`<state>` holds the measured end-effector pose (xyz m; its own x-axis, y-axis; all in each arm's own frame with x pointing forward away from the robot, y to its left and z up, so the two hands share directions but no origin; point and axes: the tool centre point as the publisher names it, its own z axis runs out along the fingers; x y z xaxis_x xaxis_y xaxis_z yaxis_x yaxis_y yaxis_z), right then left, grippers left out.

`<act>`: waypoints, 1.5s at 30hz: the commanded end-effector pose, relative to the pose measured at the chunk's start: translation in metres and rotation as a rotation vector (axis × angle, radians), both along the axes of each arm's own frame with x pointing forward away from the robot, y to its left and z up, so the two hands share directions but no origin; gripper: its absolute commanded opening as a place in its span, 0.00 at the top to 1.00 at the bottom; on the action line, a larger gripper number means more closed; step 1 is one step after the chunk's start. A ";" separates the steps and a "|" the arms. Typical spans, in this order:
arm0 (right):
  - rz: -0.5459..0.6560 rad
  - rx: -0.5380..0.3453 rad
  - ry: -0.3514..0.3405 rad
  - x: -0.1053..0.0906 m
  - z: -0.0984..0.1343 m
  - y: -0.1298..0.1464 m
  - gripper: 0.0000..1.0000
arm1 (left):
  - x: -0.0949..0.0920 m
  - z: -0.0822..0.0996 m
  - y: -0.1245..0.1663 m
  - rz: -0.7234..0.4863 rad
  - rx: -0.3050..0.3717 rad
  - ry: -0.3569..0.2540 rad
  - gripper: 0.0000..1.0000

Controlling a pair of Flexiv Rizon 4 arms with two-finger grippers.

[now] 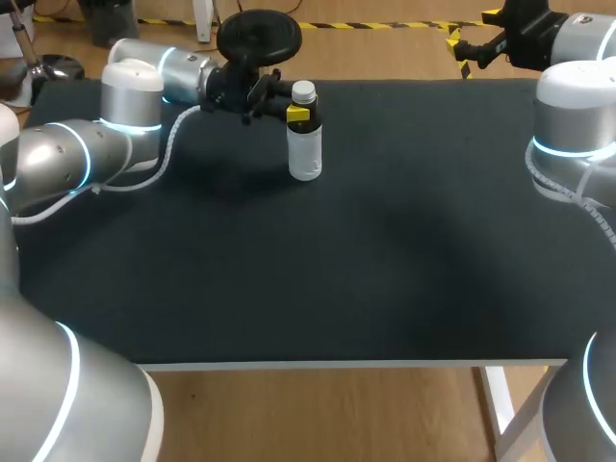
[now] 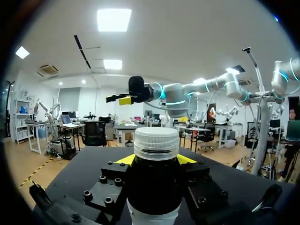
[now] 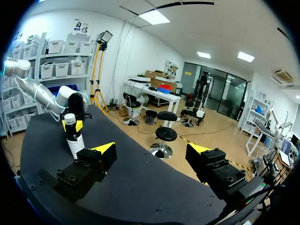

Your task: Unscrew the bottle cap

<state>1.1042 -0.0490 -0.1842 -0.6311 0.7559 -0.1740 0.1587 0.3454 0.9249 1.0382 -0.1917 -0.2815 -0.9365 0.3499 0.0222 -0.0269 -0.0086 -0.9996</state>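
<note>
Left gripper point(image 1: 299, 115) is clamped on the bottle point(image 1: 305, 152), its yellow fingertips point(image 2: 123, 160) pressing the dark upper part from two sides, just below the white ribbed cap point(image 1: 303, 92). The bottle stands upright on the black table point(image 1: 337, 279), toward the far edge and left of the middle; its lower body is wrapped in a white label. The left wrist view shows the cap point(image 2: 156, 143) rising above the gripper point(image 2: 155, 162), untouched by the fingers, with the bottle point(image 2: 154, 190) filling the gap between them. The left arm point(image 1: 96, 144) comes in from the far left, level with the bottle's neck. Right gripper point(image 1: 470, 43) hangs at the far right corner, well apart from the bottle, and in its own view the gripper point(image 3: 152, 151) is spread wide with nothing between the fingers; the bottle point(image 3: 74, 140) and its cap point(image 3: 69, 117) stand far ahead of it, across the table.
</note>
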 end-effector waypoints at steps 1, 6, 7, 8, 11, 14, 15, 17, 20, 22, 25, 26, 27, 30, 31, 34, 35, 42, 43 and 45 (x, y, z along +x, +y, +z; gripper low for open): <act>0.001 0.000 0.000 0.000 0.000 0.000 0.00 | 0.002 0.000 0.000 -0.004 0.001 0.000 1.00; 0.053 0.074 -0.046 -0.005 0.008 0.042 0.00 | 0.002 0.000 0.000 -0.004 0.001 0.000 1.00; 0.069 0.089 -0.055 -0.007 0.008 0.052 0.00 | 0.002 0.000 0.000 -0.004 0.001 0.000 1.00; 0.086 0.120 -0.067 -0.010 0.008 0.061 0.00 | 0.002 0.000 0.000 -0.004 0.001 0.000 1.00; 0.123 0.180 -0.095 -0.021 0.006 0.087 0.00 | 0.002 0.000 0.000 -0.004 0.001 0.000 1.00; 0.157 0.229 -0.104 -0.032 -0.001 0.110 0.00 | 0.002 0.000 0.000 -0.004 0.001 0.000 1.00; 0.167 0.242 -0.108 -0.035 -0.004 0.117 0.00 | 0.002 0.000 0.000 -0.004 0.001 0.000 1.00; 0.181 0.266 -0.106 -0.042 -0.010 0.129 0.00 | 0.002 0.000 0.000 -0.004 0.001 0.000 1.00; 0.184 0.293 -0.114 -0.053 -0.016 0.140 0.00 | 0.002 0.000 0.000 -0.004 0.001 0.000 1.00; 0.183 0.312 -0.122 -0.061 -0.019 0.149 0.00 | 0.002 0.000 0.000 -0.004 0.001 0.000 1.00; 0.169 0.322 -0.149 -0.070 -0.022 0.165 0.00 | 0.002 0.000 0.000 -0.004 0.001 0.000 1.00; 0.169 0.326 -0.152 -0.073 -0.023 0.170 0.00 | 0.002 0.000 0.000 -0.004 0.001 0.000 1.00; 0.166 0.326 -0.159 -0.075 -0.023 0.174 0.00 | 0.002 0.000 0.000 -0.004 0.001 0.000 1.00; 0.170 0.333 -0.168 -0.079 -0.023 0.188 0.00 | 0.002 0.000 0.000 -0.004 0.001 0.000 1.00; 0.172 0.337 -0.171 -0.081 -0.024 0.193 0.00 | 0.002 0.000 0.000 -0.004 0.001 0.000 1.00; 0.185 0.346 -0.173 -0.084 -0.026 0.204 0.00 | 0.002 0.000 0.000 -0.004 0.001 0.000 1.00; 0.191 0.348 -0.172 -0.084 -0.027 0.208 0.00 | 0.002 0.000 0.000 -0.004 0.001 0.000 1.00; 0.236 0.352 -0.159 -0.089 -0.035 0.234 0.00 | 0.002 0.000 0.000 -0.004 0.001 0.000 1.00; 0.241 0.348 -0.156 -0.089 -0.036 0.237 0.00 | 0.002 0.000 0.000 -0.004 0.001 0.000 1.00; 0.248 0.344 -0.143 -0.089 -0.039 0.242 0.00 | 0.002 0.000 0.000 -0.004 0.001 0.000 1.00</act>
